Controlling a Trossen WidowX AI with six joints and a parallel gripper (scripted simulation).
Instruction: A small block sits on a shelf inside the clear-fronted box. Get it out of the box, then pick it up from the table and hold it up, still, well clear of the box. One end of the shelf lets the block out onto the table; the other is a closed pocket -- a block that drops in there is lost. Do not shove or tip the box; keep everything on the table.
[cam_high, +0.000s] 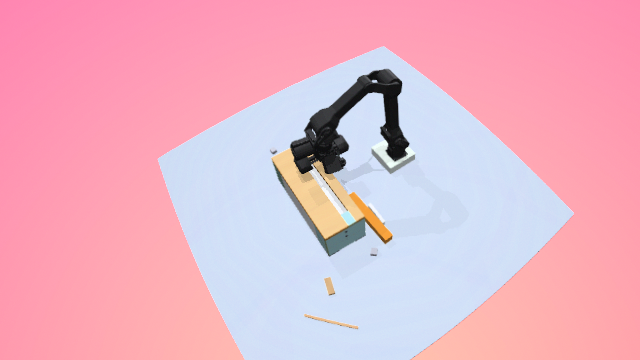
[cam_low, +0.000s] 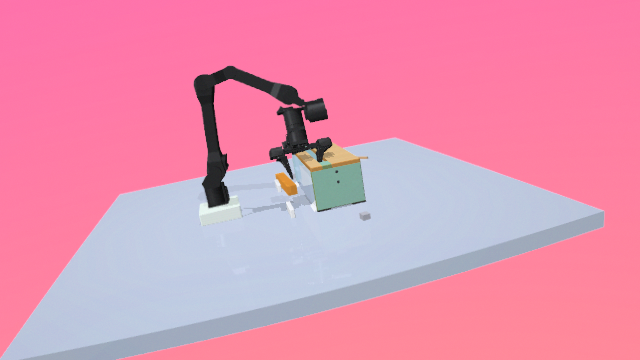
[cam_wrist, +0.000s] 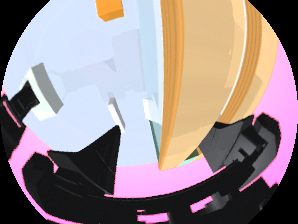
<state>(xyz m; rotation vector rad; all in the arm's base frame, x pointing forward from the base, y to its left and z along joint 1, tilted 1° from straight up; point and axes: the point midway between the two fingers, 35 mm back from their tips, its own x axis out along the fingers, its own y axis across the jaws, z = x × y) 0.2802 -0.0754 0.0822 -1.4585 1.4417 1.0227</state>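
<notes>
The box (cam_high: 300, 186) (cam_low: 339, 189) (cam_wrist: 205, 55) stands upright, with a wooden top cut by a long slot, green end walls and a clear front facing the arm's base. My gripper (cam_high: 318, 169) (cam_low: 306, 169) (cam_wrist: 152, 123) is open and empty, pointing down. Its fingers straddle the top's front strip: one is over the wooden top near the slot, the other is outside the clear front. Whether a finger touches the box cannot be told. The small block on the shelf cannot be made out in any view; the top and the gripper hide much of the inside.
An orange bar (cam_high: 371, 218) (cam_low: 286, 184) (cam_wrist: 109, 9) lies before the clear front. A thin white piece (cam_low: 290, 209) (cam_wrist: 116, 115) is nearby. Grey cubes (cam_high: 374, 252) (cam_high: 273, 150) (cam_low: 365, 216) lie beyond the box's ends. A wooden piece (cam_high: 329, 286) and thin stick (cam_high: 331, 321) lie farther away.
</notes>
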